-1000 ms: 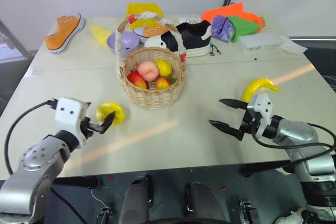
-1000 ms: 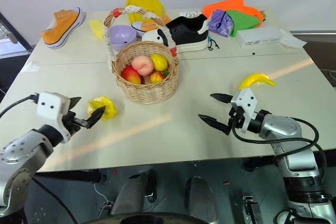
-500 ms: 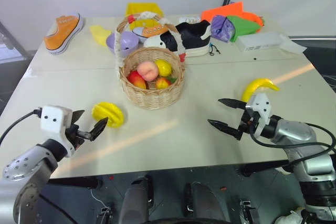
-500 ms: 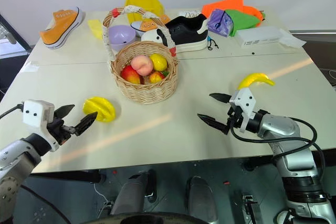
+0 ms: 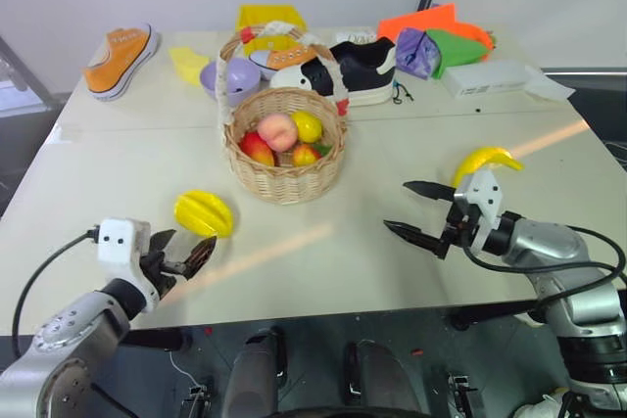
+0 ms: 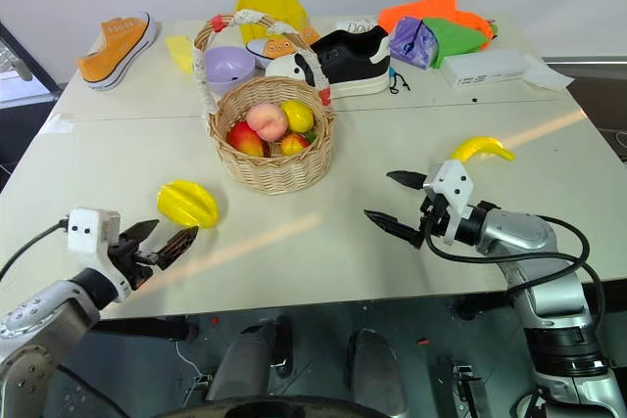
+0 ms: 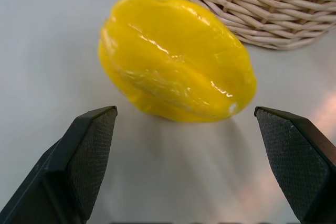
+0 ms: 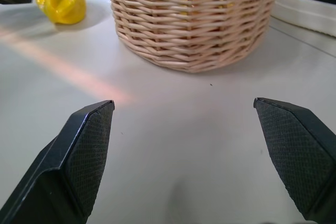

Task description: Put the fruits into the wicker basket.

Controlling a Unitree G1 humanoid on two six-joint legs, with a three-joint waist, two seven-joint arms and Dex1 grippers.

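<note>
starfruit [image 5: 204,213] left of basket [image 5: 284,159] looks light, stiff, slick: wide-open empty left gripper [image 5: 183,259] should pinch across its ridged middle; right gripper [image 5: 419,210] also gapes empty.

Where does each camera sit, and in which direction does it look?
Left and right eye views: on the head, looking forward and down at the table; both arms show, left gripper and right gripper open.
Left wrist view: looks along its fingers at the starfruit.
Right wrist view: looks along its fingers at the wicker basket.
Shared: starfruit and basket appear in all views.
</note>
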